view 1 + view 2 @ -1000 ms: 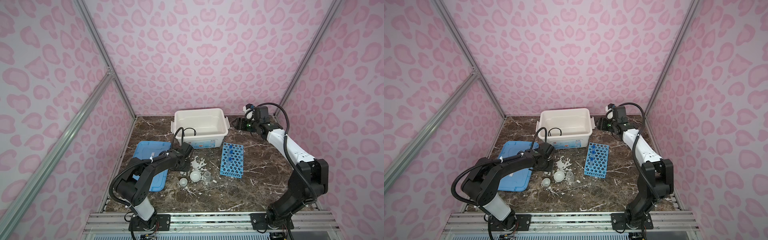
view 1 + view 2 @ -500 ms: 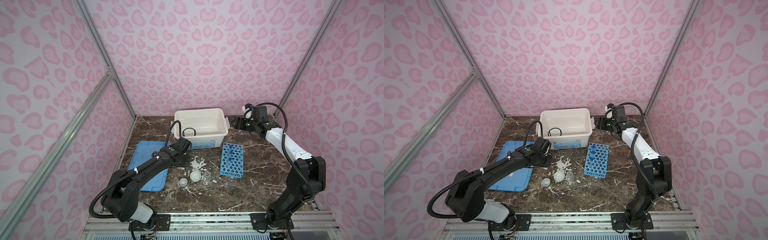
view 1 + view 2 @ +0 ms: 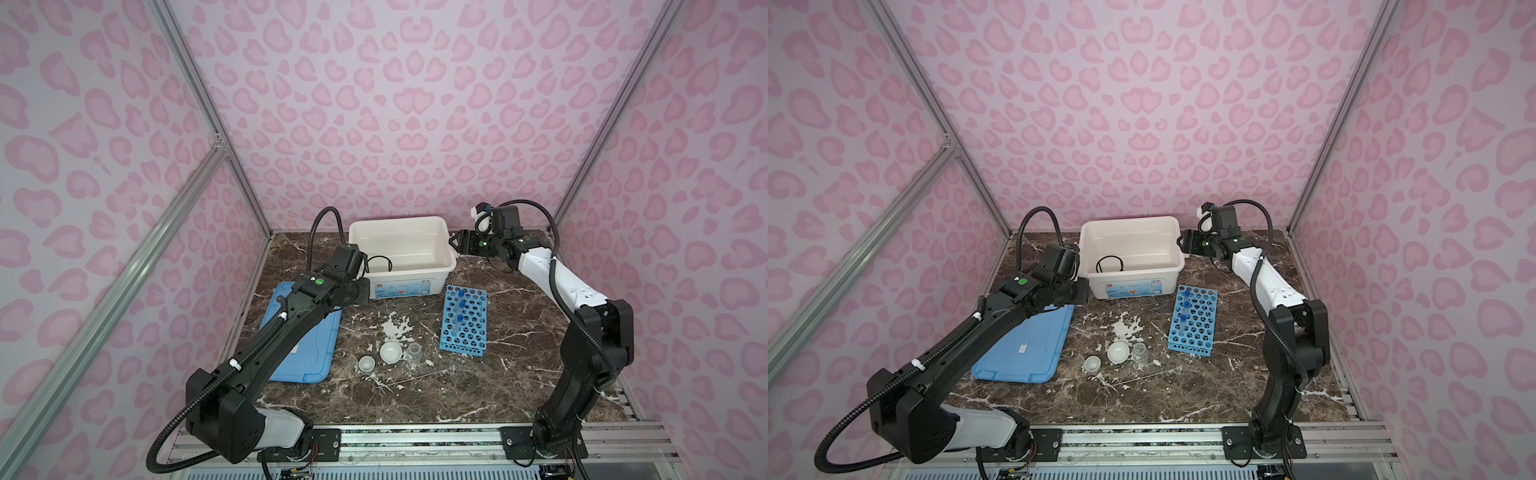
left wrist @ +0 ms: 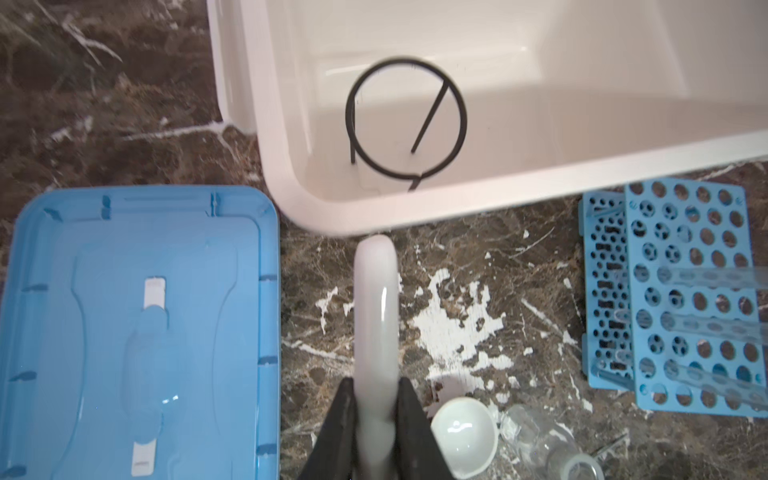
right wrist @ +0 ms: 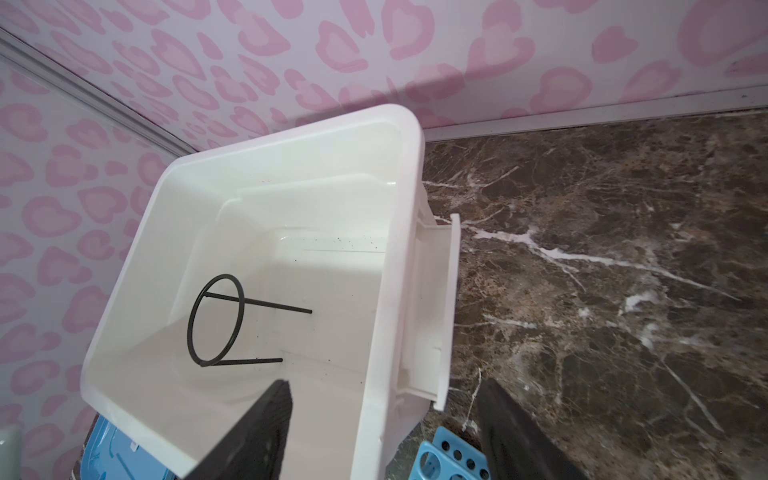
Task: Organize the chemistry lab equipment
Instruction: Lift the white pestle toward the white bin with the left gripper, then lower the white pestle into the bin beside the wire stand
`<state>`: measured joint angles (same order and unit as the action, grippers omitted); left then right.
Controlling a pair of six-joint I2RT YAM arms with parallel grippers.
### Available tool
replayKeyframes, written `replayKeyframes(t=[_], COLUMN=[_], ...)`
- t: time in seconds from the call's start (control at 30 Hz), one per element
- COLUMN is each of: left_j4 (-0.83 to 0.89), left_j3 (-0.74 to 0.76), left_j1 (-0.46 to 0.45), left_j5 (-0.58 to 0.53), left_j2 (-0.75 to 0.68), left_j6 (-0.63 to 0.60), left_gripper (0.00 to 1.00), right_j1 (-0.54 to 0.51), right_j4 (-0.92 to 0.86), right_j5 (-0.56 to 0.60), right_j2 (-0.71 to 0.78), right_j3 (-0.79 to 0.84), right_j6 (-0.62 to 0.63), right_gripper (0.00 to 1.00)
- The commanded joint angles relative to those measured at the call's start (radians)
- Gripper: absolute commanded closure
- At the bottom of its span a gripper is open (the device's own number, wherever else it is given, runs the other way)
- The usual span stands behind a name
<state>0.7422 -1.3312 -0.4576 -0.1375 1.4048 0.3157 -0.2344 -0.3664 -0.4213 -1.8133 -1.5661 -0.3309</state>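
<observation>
Holding the white pestle by its lower end, the left gripper has its jaws pressed in on both sides of the shaft, so the pestle sticks straight out ahead of it. Its long axis runs in line with the gripper's reach. The rounded tip points at the near rim of the white storage box and, in the left wrist view, stops just short of it. The box's open mouth lies directly ahead of the gripper, past that rim, with the black wire ring stand already on its floor, slightly to one side of the pestle's line. The next move likely turns on this: the pestle has to travel forward along its own axis and clear the rim before the jaws let go. How far the tip sits above the rim cannot be judged from these views. The blue lid lies flat on the counter to one side of the gripper. The white shallow dish and clear small beaker sit close beside it on the other side, and the blue perforated rack is further out that way. The right gripper hangs at the box's far end with its jaws spread wide and empty, so the left arm is the one placed for the drop.
</observation>
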Motion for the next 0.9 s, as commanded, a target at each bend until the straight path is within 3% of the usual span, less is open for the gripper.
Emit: replayKeyframes(t=[0.0,0.23,0.47,0.87], left_j4=[-0.054,-0.069,-0.013,-0.023], left_j3=[-0.118,-0.387,-0.664,-0.844], left_j1=[0.035,0.078,0.099,0.106], left_j5=[-0.012,0.054,0.013,-0.003], left_j2=[0.057,0.307,0.589,0.85], left_j6=[-0.074,-0.176,-0.266,-0.365], left_gripper=[0.9,0.91,0.93,0.93], right_j1=[-0.005,-0.021,-0.033,-0.033], right_j4=[-0.014,-0.059,-0.108,-0.137], right_j5=[0.014,0.032,0.049,0.072], right_j2=[-0.028,-0.08,-0.125,-0.133], right_j3=[-0.015,-0.062,-0.115,-0.127], right_j6=[0.015,0.039,0.062,0.07], right_gripper=[0.28,0.28,0.29,0.32])
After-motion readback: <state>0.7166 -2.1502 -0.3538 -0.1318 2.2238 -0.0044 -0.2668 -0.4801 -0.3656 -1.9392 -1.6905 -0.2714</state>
